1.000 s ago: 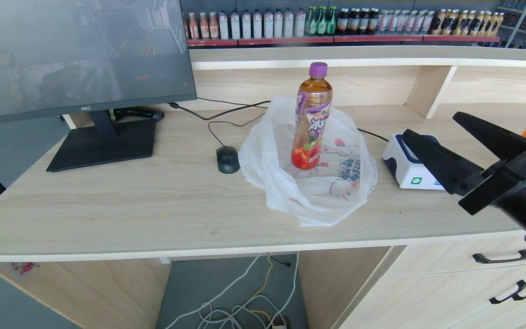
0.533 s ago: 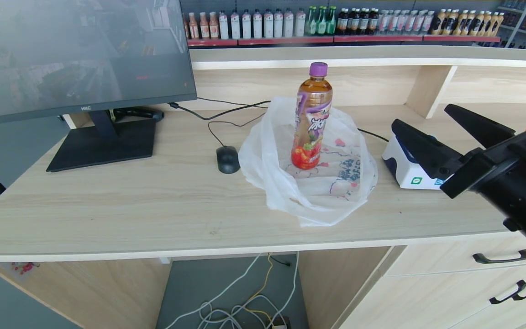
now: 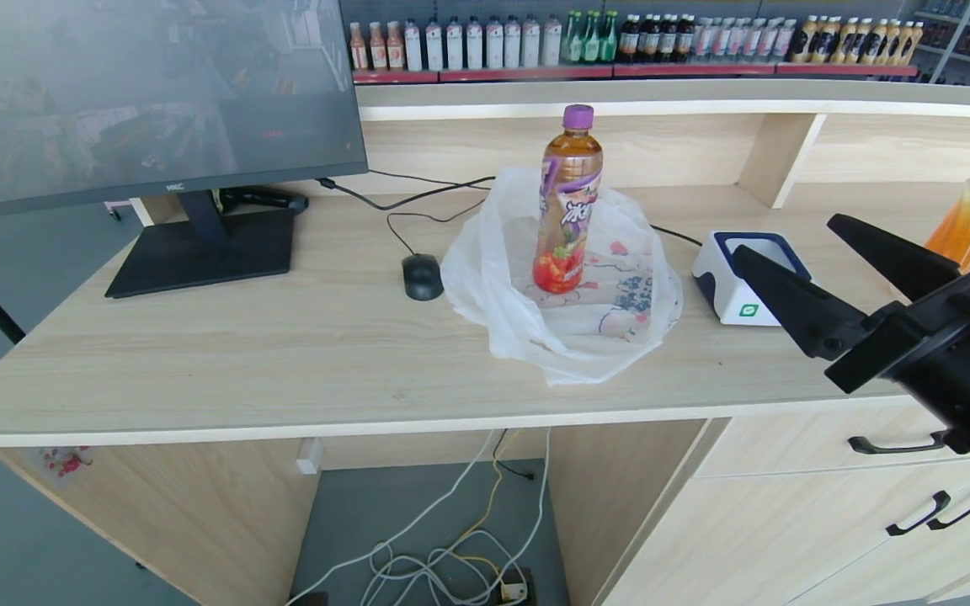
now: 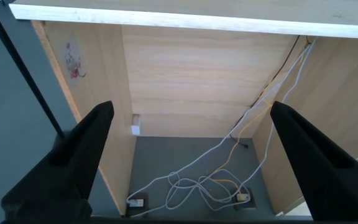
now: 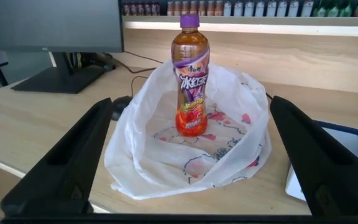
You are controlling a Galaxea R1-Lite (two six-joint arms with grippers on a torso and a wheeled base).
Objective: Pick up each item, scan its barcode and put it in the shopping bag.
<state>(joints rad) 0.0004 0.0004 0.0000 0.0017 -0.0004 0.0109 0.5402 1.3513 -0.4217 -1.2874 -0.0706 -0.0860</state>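
Bottle of amber tea with purple cap (image 3: 567, 202) stands upright in white plastic shopping bag (image 3: 485, 286) on pale wooden worktop (image 3: 241, 353). Right gripper (image 3: 786, 236) nearby, black fingers (image 3: 788, 299) spread, empty; left gripper (image 4: 191, 107) likewise spread.

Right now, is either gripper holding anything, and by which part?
Nothing is held. The right gripper and left gripper are open and empty; the bottle stands untouched in the shopping bag.
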